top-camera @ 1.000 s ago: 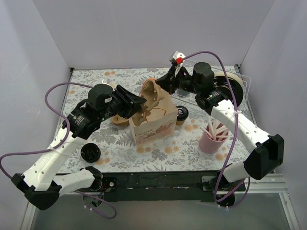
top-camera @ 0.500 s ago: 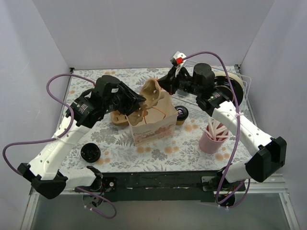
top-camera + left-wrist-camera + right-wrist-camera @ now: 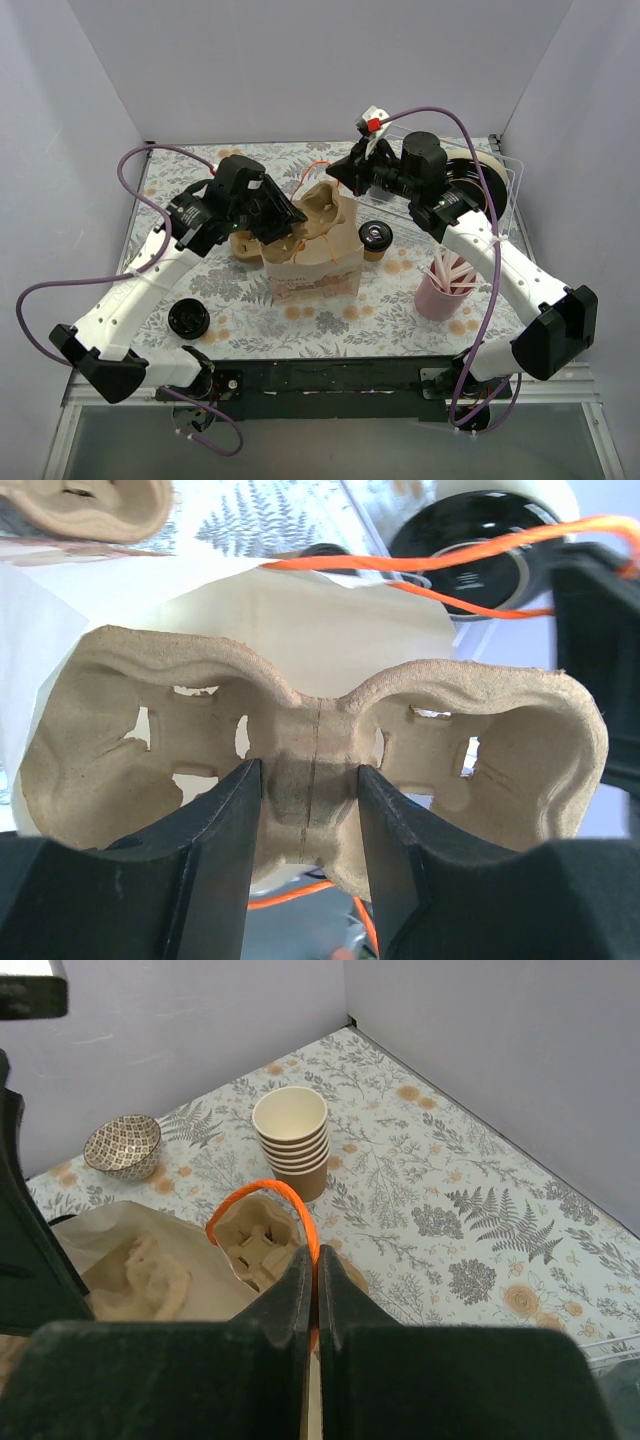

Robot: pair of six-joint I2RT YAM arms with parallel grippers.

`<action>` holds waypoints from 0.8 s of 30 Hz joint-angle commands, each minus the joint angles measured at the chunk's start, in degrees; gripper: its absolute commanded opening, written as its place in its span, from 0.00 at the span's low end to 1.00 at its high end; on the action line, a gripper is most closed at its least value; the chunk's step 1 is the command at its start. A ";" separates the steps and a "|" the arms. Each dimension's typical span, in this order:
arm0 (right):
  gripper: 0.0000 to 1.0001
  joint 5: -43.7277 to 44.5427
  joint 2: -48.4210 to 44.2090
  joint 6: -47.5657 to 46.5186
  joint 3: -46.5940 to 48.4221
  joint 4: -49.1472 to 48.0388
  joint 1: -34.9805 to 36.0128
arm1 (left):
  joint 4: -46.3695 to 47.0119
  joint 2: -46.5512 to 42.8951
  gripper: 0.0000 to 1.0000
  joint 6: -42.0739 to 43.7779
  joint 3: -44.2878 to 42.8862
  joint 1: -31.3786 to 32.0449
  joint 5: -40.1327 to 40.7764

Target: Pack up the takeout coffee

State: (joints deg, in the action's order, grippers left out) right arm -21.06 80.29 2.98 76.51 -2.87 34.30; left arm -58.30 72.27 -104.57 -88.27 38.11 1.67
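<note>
- You see the pulp carrier [image 3: 310, 680] across the middle of the left wrist view: moulded brown fibre, matt and rough, ragged at its cut-outs.
- The fingers [image 3: 215, 850] of the left gripper [image 3: 308, 772] look like black plastic, smooth with a dull sheen.
- The paper bag [image 3: 312, 270] is cream-white paper, matt and creased.
- Its orange handle [image 3: 272, 1192] is a thin, smooth-looking cord; you cannot tell paper from plastic.
- The takeout coffee [image 3: 376, 238] has a brown paper wall and a slightly glossy black plastic lid.
- The stack of cups [image 3: 291, 1140] is matt paper.
- The patterned bowl [image 3: 122, 1145] looks glazed.
- The table cover [image 3: 340, 322] is a smooth printed floral sheet with little shine.
</note>
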 commanded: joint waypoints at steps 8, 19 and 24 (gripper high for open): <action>0.01 1.72 -0.93 -1.22 2.15 -0.64 0.32 | -5.77 5.16 0.19 9.74 -4.89 0.30 2.72; 0.01 -1.09 -1.71 -2.81 0.92 -1.61 0.59 | -2.60 4.81 0.26 20.99 -1.03 1.62 -1.58; 0.01 -0.30 -3.30 -4.48 -2.41 -1.43 1.29 | -3.92 4.02 0.27 22.66 0.29 1.97 -2.38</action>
State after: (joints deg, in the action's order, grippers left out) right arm -21.69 80.01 0.91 76.14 -2.72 35.00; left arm -60.84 78.48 -85.43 -88.84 39.64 0.32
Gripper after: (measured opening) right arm 0.033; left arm 0.404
